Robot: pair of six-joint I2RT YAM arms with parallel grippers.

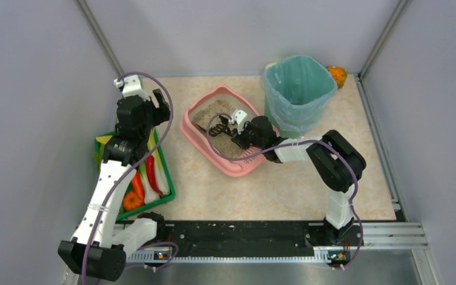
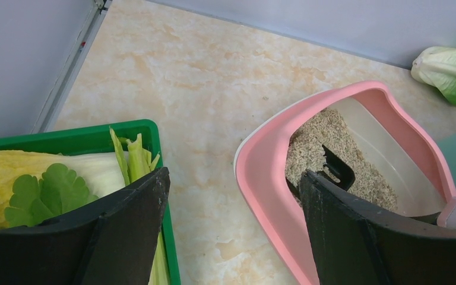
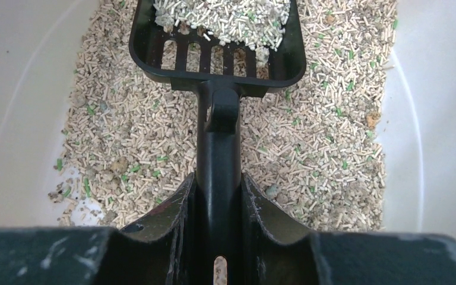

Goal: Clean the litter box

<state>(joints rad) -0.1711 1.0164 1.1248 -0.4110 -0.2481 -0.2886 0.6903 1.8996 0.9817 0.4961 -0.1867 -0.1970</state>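
The pink litter box [image 1: 197,127] sits mid-table with beige litter [image 3: 124,136] inside. It also shows in the left wrist view [image 2: 261,172], and its pale inner wall [image 3: 433,119] shows in the right wrist view. My right gripper [image 1: 241,134] is inside the box, shut on the handle of a black slotted scoop [image 1: 217,130]. In the right wrist view the gripper [image 3: 218,181] clamps the handle and the scoop head [image 3: 181,59] carries a heap of pellets just above the litter. My left gripper [image 1: 157,108] is open and empty [image 2: 234,175], left of the box over bare table.
A tall teal-lined bin [image 1: 300,95] stands right behind the box. A green tray [image 1: 166,199] of vegetables lies at the left, under my left arm; its rim [image 2: 124,127] is close to the left fingers. A lettuce [image 2: 451,71] and an orange item [image 1: 336,74] lie at the back.
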